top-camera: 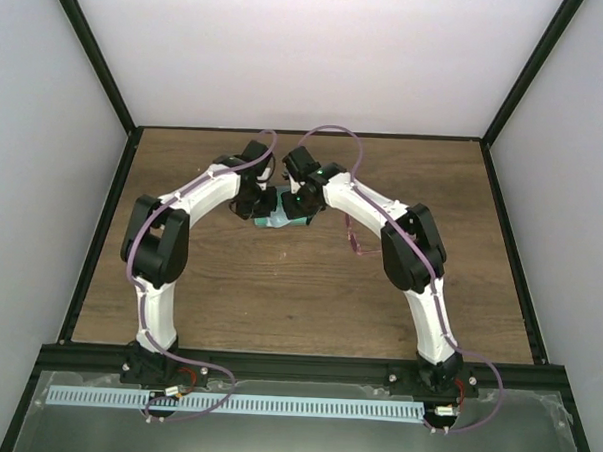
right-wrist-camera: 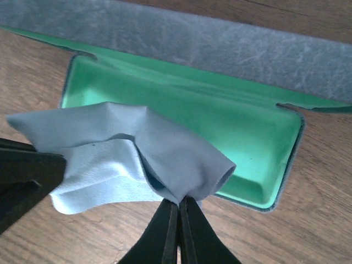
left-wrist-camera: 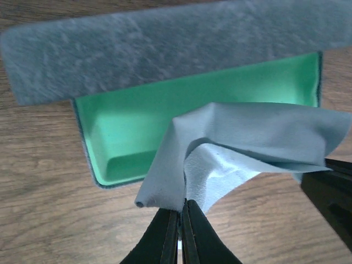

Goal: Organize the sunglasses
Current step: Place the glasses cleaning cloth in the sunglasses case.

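Left gripper [left-wrist-camera: 180,214] and right gripper [right-wrist-camera: 179,209] each pinched tight on cloth [left-wrist-camera: 247,137], held over open case [right-wrist-camera: 220,121]. Sunglasses [top-camera: 358,238] seen lying on bench [top-camera: 278,295] beside right arm, apart from case. Judged light, thin, fragile; best gripped at frame bridge, lenses avoided.

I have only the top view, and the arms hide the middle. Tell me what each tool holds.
Observer: The left tool is shut on a bunched edge of the cloth.
Operator: Now the right one.
Observer: The right tool is shut on the same cloth, at another edge.
Operator: Report the case.
Observer: The case lies open with its lid back. The part of its green inside that shows holds nothing.
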Motion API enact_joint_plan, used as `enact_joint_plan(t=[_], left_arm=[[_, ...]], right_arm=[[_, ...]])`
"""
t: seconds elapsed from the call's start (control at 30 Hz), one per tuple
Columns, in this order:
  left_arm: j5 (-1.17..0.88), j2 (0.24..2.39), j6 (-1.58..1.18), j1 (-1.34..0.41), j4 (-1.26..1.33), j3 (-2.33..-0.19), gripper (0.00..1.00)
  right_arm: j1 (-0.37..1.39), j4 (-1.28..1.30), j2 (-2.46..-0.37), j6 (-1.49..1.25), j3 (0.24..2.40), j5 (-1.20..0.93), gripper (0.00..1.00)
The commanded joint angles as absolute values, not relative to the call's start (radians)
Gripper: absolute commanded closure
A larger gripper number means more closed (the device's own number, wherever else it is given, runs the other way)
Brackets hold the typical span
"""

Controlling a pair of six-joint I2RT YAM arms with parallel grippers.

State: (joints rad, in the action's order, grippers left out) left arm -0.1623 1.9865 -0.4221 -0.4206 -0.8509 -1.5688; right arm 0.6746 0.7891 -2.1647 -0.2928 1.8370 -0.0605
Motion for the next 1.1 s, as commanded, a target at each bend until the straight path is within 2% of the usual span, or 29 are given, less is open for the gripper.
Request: enact_joint_plan(t=[0.0, 0.47, 1.07], left_arm=[[-0.119, 2.015, -0.415, -0.412, -0.830, -1.602, 0.96], [-0.095, 2.090, -0.422, -0.392, -0.799, -1.679, 0.96], [-0.122, 2.125, -0.412, -0.387, -0.810, -1.658, 0.96]], right_arm=[[0.648, 0.789, -2.195, -0.273, 1.882, -0.067, 0.98], [0.617, 0.788, -2.246, -0.259, 1.934, -0.071, 0.97], [0.611, 0.789, -2.272, -0.253, 1.933, -0.077, 0.97]])
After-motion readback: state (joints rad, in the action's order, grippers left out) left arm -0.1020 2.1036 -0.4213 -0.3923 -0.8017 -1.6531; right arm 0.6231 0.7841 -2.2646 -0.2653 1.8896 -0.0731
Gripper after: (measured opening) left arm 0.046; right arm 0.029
